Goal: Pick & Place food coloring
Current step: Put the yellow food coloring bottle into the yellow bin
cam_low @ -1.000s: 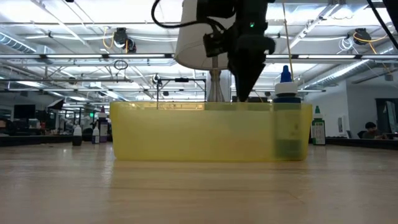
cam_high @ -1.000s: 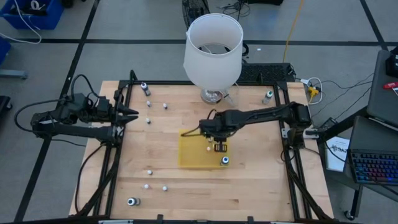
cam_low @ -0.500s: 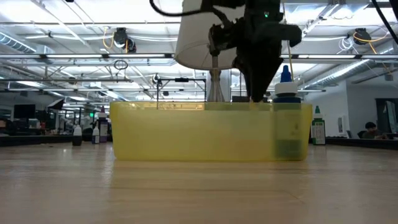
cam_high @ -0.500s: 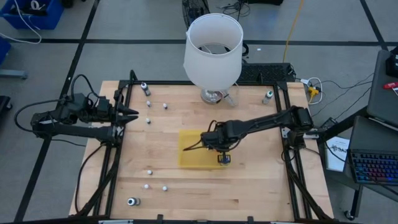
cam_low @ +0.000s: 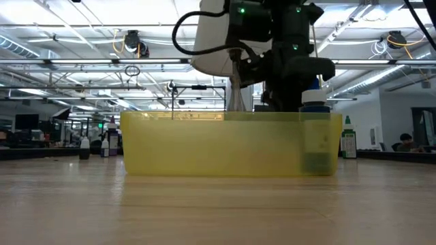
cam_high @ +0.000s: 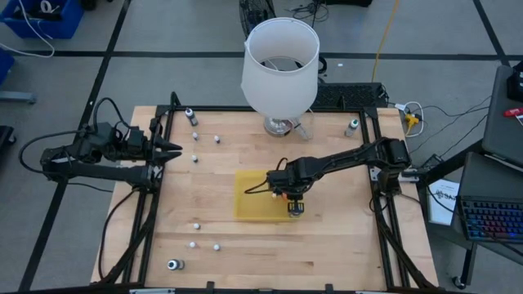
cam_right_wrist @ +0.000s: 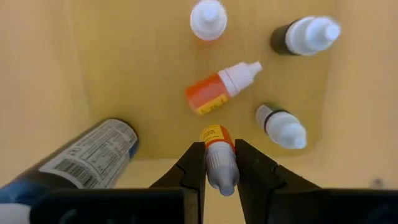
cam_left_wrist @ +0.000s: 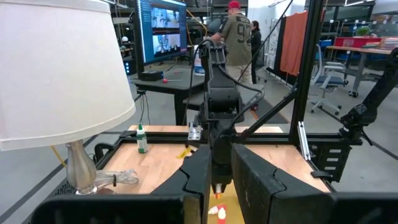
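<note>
A small food coloring bottle with an orange-yellow label sits between the right gripper's fingers, which are closed on its grey-capped end, above the yellow tray. Its long axis runs along the fingers, cap toward the wrist. An orange bottle lies on its side below, with others beside it. The left gripper waits slightly open at the table's left edge.

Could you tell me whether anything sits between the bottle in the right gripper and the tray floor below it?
Nothing visible directly under it. The right gripper holds a small bottle over bare yellow tray floor; the orange bottle lies just beyond, and a dark bottle beside.
</note>
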Robot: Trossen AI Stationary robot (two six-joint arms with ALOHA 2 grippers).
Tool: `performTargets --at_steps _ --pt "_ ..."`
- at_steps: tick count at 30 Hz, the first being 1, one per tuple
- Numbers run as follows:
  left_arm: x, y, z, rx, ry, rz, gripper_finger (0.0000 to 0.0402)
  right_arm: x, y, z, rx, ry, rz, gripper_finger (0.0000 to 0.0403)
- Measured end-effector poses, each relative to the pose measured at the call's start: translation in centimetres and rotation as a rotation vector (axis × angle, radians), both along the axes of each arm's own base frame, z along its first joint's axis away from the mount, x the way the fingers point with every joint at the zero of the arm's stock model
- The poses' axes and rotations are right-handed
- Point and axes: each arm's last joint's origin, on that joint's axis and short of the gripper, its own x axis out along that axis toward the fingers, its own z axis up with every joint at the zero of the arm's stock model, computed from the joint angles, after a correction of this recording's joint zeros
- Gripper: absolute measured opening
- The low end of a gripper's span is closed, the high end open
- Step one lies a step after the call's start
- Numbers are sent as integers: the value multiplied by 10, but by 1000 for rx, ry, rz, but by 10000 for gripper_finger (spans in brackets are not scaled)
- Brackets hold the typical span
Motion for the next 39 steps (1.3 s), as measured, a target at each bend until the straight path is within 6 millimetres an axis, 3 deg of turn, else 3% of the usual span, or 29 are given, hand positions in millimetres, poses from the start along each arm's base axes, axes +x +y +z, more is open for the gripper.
performTargets --at_steps 20,29,35,39 --pt "0 0 0 0 0 0 67 -2 -16 -15 60 -30 -13 49" --pt "0 0 0 0 0 0 67 -1 -15 -15 65 -35 -59 153" --pt "0 0 0 0 0 0 67 1 -15 -12 62 -41 -70 159" --pt "0 0 0 0 -1 0 67 2 -15 1 64 -81 -70 152"
